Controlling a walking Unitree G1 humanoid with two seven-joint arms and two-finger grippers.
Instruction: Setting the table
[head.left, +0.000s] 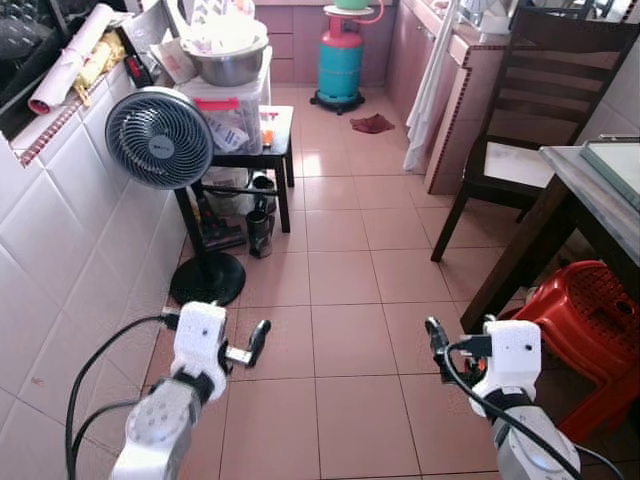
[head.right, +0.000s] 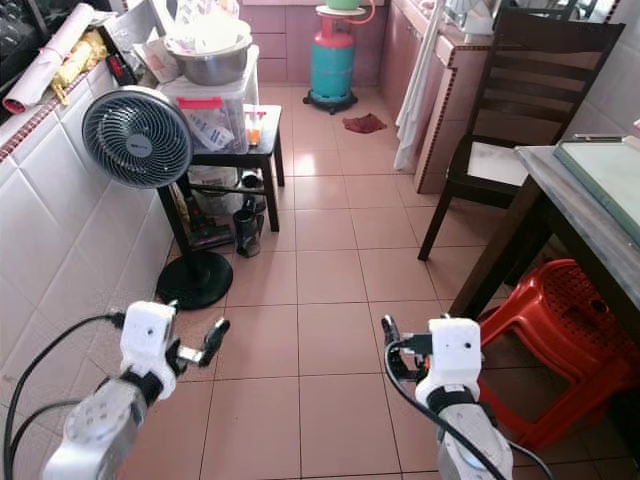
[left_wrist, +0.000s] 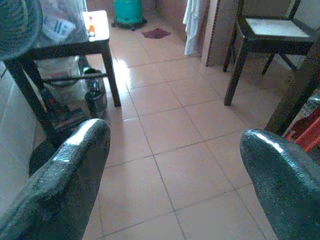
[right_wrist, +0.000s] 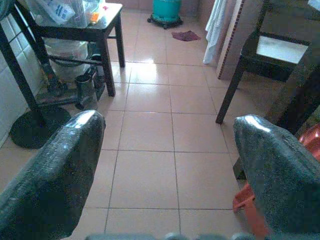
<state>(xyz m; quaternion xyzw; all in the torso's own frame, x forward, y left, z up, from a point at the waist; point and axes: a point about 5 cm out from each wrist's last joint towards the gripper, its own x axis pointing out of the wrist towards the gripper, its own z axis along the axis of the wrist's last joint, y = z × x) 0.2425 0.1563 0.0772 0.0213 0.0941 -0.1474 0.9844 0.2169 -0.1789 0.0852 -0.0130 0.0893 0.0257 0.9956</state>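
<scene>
Dining table (head.left: 600, 195) stands ahead on my right, dark legs, pale top, a glass-like sheet near its far edge; the part of the top I can see carries no tableware. Dark wooden chair (head.left: 545, 110) at its far end, red plastic stool (head.left: 590, 320) tucked under its near side.

My left gripper (head.left: 258, 343) hangs low over the floor tiles (head.left: 340, 280), fingers (left_wrist: 75, 170) spread wide, holding nothing. Right gripper (head.left: 437, 345) likewise, fingers (right_wrist: 275, 165) apart, nothing held.

Left side: standing fan (head.left: 160, 138) against the tiled wall, small black side table (head.left: 275, 135) loaded with a plastic bin and a steel bowl (head.left: 228, 62). Green gas cylinder (head.left: 341, 60) at the far end.

Judgement: no place settings in reach yet. Best to turn right, square up to the table, keep clear of the stool and fan base.
</scene>
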